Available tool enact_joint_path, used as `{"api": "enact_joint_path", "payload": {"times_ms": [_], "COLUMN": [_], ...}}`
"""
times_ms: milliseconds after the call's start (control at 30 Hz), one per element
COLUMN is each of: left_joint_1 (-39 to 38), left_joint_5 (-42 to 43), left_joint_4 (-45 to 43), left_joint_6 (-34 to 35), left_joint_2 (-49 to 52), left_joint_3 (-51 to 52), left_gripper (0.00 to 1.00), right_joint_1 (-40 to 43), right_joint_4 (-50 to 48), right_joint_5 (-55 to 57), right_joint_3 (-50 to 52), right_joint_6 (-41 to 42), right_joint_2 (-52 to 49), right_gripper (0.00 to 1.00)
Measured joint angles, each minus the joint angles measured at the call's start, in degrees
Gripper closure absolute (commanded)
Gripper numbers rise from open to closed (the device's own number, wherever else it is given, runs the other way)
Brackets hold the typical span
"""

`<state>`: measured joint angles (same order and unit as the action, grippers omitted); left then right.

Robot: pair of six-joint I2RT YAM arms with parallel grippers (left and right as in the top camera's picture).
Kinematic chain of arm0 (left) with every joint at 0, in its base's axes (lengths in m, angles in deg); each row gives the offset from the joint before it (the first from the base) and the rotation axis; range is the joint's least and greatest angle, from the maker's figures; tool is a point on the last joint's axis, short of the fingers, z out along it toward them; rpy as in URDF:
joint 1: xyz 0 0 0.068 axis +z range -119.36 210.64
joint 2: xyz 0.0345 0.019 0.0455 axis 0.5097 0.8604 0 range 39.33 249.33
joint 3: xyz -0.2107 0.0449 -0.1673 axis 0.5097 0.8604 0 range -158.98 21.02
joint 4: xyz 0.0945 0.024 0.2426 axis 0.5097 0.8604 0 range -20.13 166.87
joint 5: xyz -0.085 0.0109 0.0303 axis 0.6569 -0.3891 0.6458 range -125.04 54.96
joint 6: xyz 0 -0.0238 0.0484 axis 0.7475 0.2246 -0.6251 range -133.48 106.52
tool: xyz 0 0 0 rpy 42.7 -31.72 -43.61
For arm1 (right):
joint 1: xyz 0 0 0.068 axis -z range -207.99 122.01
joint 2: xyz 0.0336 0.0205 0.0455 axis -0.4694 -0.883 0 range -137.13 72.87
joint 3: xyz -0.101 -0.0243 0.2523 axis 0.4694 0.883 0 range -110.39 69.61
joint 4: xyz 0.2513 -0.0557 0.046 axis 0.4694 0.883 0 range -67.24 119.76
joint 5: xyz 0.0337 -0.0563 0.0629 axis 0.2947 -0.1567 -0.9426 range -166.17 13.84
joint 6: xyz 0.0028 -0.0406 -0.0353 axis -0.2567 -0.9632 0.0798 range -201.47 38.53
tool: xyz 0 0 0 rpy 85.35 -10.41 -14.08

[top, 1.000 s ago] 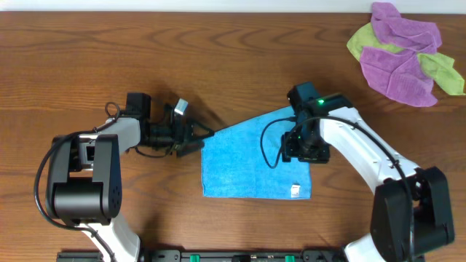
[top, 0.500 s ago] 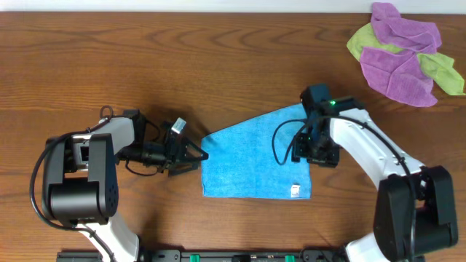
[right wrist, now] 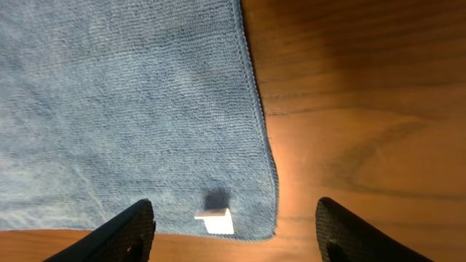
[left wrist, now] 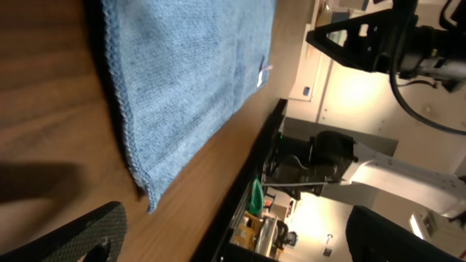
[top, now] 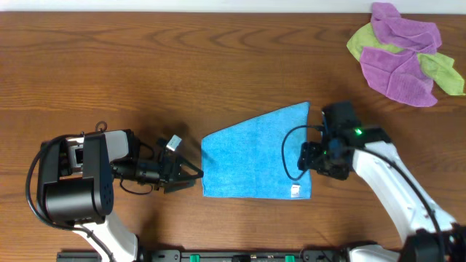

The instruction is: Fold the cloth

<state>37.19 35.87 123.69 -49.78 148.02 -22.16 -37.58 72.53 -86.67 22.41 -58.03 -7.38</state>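
The sky-blue cloth (top: 251, 159) lies flat on the wooden table, with a slanted far edge and its white tag (top: 295, 191) near the front right corner. My left gripper (top: 194, 175) is open and empty just left of the cloth's left edge. The left wrist view shows the cloth (left wrist: 182, 73) ahead of the open fingers (left wrist: 240, 240). My right gripper (top: 316, 161) is open and empty above the cloth's right edge. The right wrist view shows the cloth's front right corner (right wrist: 124, 109) and the tag (right wrist: 215, 218) between the spread fingers (right wrist: 237, 233).
A pile of purple and lime-green cloths (top: 404, 51) lies at the far right corner of the table. The table's front edge (top: 240, 251) runs close in front of the cloth's front hem.
My left gripper has drawn back leftward and toward the front, off the cloth's left corner. My right gripper has moved right, from over the cloth to its right edge. The cloth lies still.
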Motion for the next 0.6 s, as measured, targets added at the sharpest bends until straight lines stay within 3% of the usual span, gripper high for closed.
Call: {"api": "enact_joint_path", "payload": {"times_ms": [267,600], "left_joint_1": [0.0,-0.11], "left_joint_5": [-0.13,-2.4], "left_joint_4": [1.25,-6.64], "left_joint_6": [-3.26,-0.57], "left_joint_2": [0.0,0.0], "left_joint_3": [0.15,0.33], "left_gripper": [0.04,0.04], "right_joint_1": [1.64,3.69], "right_joint_4": [-9.22,-10.32], "right_joint_5": [-8.66,-10.25], "right_joint_3": [12.07,14.16], "right_joint_6": [0.5,1.44], "right_joint_2": [2.49,2.56], "right_gripper": [0.27,0.27]}}
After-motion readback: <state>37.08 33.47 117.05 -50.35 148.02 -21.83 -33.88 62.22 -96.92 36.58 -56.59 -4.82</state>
